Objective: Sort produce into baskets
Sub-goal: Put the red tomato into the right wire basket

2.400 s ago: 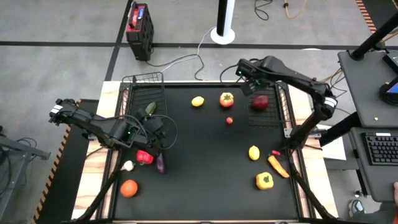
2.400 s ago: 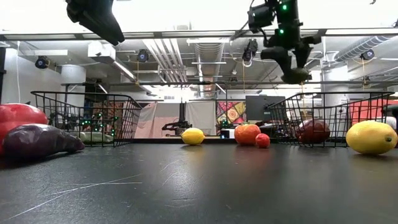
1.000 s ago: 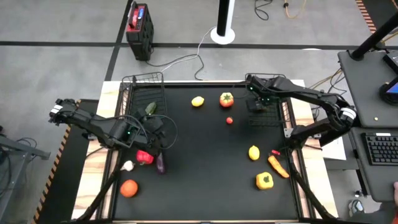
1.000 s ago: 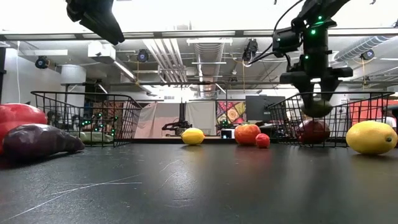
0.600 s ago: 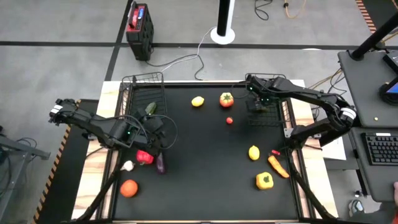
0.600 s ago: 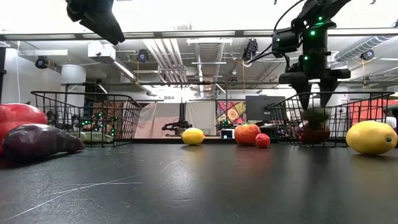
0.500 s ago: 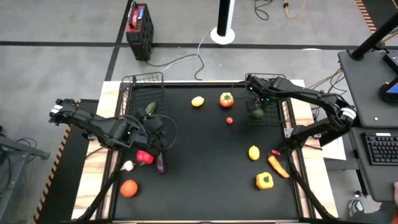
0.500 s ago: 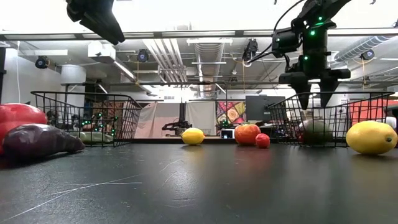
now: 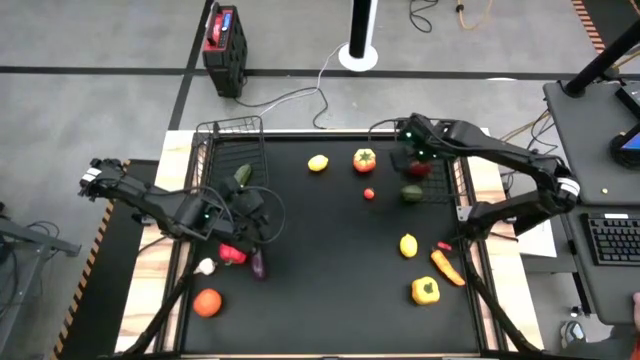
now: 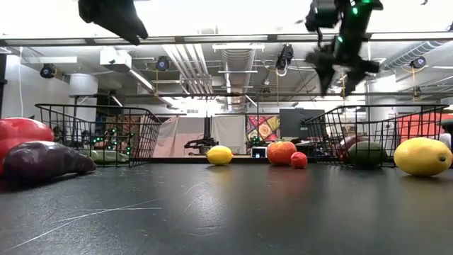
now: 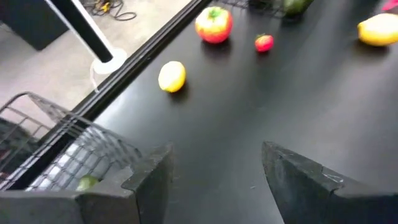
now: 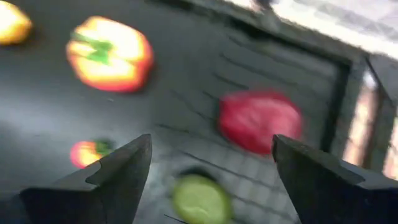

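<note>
A black tabletop (image 9: 330, 250) carries everything. Beyond its far edge, on the grey floor, stand a red-and-black box (image 9: 224, 36) (cable trailing) and a white post (image 9: 359, 30); a keyboard (image 9: 612, 241) lies right.

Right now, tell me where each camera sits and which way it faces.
High view: overhead, straight down on the table, both arms in frame.
Low view: tabletop height, level across toward the room; arms enter from above.
Left wrist view: on the left arm, past the open left end effector toward the lemon.
Right wrist view: on the right arm, over the right basket; right end effector open.
Both wrist views show the small red tomato.
</note>
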